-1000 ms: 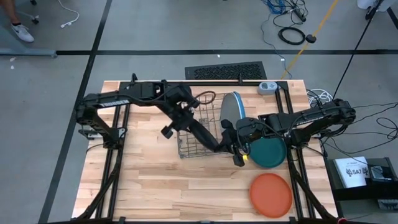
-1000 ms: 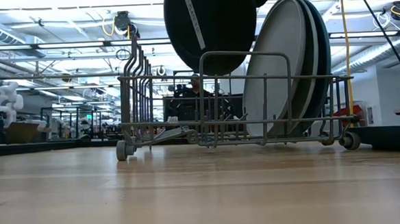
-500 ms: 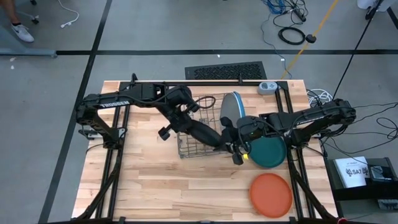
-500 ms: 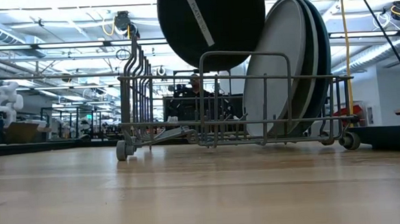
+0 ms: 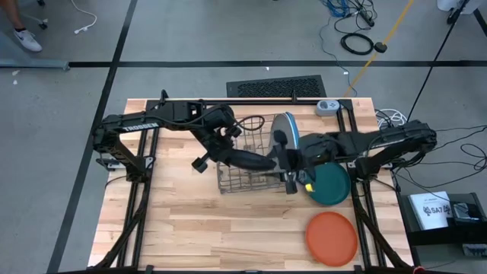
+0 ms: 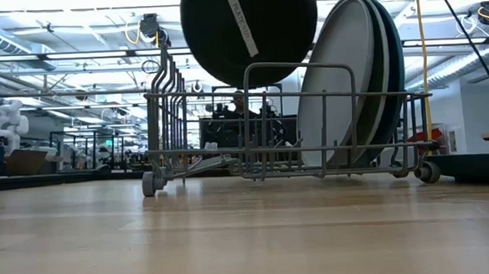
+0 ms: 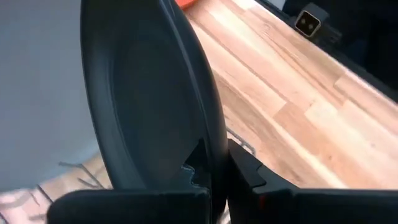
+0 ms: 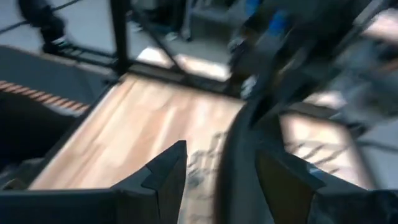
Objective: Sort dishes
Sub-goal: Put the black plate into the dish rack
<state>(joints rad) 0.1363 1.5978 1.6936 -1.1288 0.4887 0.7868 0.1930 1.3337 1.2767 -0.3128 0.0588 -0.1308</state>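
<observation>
Rack point(image 5: 242, 164): sitting centre of the high frame on the surface point(image 5: 190, 228), three large plates point(image 6: 359, 81) standing on edge at its right end.
Black plate point(image 6: 249, 32): hanging on edge above the rack, face roughly crosswise to the large plates, empty slots directly beneath.
Left claw point(image 5: 280, 162): clamping the black plate's rim.
Right claw point(image 8: 221, 168): standing apart, straddling the same rim without gripping.

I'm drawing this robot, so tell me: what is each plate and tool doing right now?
black plate: on edge, in the air over the dish rack, gripped.
left tool: shut on the black plate's rim.
right tool: open, beside that rim.
three large plates: standing in the dish rack.
teal plate: flat on the table.
orange plate: flat on the table.
</observation>
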